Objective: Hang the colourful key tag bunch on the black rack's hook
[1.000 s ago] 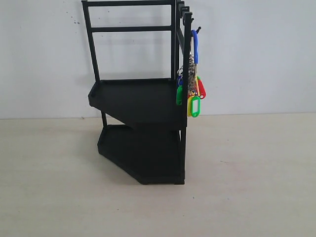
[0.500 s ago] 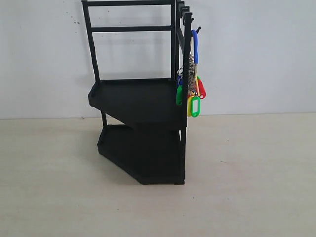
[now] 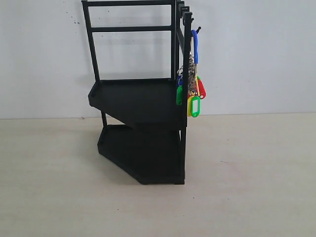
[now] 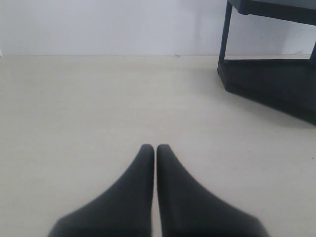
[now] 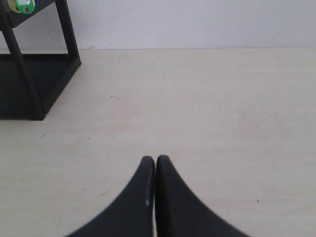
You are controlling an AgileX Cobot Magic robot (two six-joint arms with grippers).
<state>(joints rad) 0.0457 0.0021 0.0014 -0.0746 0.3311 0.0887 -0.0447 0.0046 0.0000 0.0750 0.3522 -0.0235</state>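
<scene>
The colourful key tag bunch (image 3: 191, 94) hangs by its blue loop from the hook (image 3: 197, 29) at the top right post of the black rack (image 3: 140, 98). Its red, green and yellow tags dangle beside the upper tray. A green tag of the bunch (image 5: 23, 6) shows at the corner of the right wrist view, above the rack's lower tier (image 5: 29, 84). My left gripper (image 4: 155, 148) is shut and empty over bare table, with the rack (image 4: 271, 84) off to one side. My right gripper (image 5: 155, 160) is shut and empty too. Neither arm appears in the exterior view.
The rack stands on a pale wooden table (image 3: 247, 173) against a white wall (image 3: 256, 59). Stubby pegs (image 3: 183, 11) line the rack's top rail.
</scene>
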